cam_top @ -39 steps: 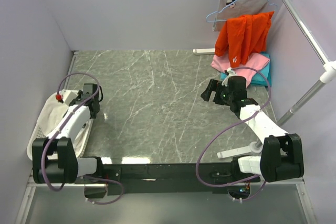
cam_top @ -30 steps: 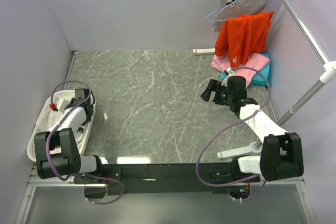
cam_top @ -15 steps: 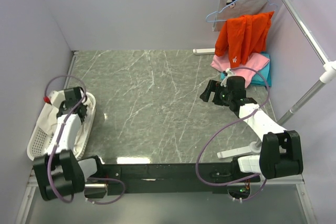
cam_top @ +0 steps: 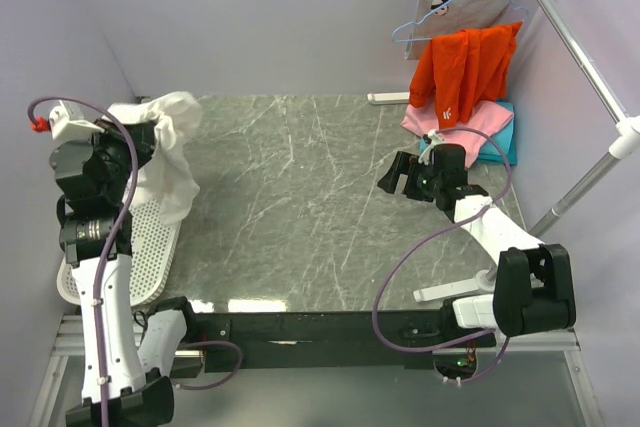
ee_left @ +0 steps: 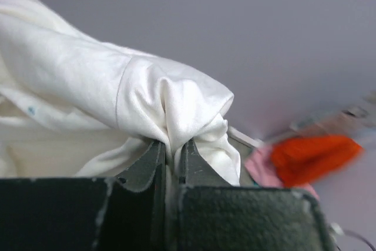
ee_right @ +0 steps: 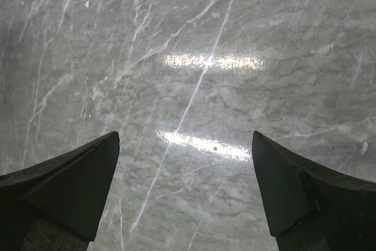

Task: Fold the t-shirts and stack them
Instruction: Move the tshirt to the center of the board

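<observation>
Currently held: white t-shirt, bunched, pinched by left gripper, hanging over basket at left edge.
Right gripper: fingers spread, holding nothing, over table's right side.
Doing it well: raise hem clear of basket; spread flat mid-table before folding.
Pink t-shirt, teal t-shirt: piled, far right corner.
Surface: grey marbled table, glossy.
Room: lilac walls; orange garment hanging from rail.
</observation>
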Robot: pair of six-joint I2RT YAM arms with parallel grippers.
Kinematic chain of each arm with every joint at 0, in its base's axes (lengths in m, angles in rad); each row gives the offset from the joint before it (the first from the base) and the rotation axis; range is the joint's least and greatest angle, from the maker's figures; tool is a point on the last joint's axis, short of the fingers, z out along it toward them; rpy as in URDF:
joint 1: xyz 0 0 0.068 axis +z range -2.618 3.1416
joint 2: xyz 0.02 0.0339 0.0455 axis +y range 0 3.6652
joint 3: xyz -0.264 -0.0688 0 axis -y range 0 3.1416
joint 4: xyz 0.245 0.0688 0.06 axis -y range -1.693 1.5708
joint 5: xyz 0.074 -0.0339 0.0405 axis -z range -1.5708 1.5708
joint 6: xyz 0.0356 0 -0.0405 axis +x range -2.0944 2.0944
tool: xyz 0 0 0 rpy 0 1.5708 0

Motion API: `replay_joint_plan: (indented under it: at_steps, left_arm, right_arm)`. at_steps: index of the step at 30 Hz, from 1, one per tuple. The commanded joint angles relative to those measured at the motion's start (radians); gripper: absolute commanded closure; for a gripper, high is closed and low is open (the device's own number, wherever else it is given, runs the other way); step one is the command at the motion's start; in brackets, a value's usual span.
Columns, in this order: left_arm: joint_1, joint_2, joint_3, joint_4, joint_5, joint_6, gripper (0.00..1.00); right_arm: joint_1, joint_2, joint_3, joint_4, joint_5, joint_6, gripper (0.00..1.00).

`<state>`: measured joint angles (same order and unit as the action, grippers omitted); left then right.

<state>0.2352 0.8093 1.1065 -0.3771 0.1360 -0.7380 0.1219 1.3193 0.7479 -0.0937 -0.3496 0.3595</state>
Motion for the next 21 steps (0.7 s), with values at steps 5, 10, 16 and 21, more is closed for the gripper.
replay_joint_plan:
  at_steps: [5,10,16,21]
  left_arm:
    - [-0.049,-0.051,0.046,0.236,0.515,-0.038,0.99]
    - [-0.137,-0.104,-0.202,0.328,0.508,-0.050,0.99]
    - [-0.468,0.057,-0.436,0.457,0.053,-0.012,0.99]
    - [-0.726,0.389,-0.340,0.455,-0.329,0.045,0.99]
  right_arm:
    - [0.012,-0.009,0.056,0.023,0.018,0.019,0.00]
    - [0.067,-0.097,0.079,-0.023,0.078,0.027,0.00]
    - [0.169,-0.186,0.143,-0.095,0.165,0.015,0.00]
    - [0.249,-0.216,0.154,-0.124,0.245,-0.017,0.00]
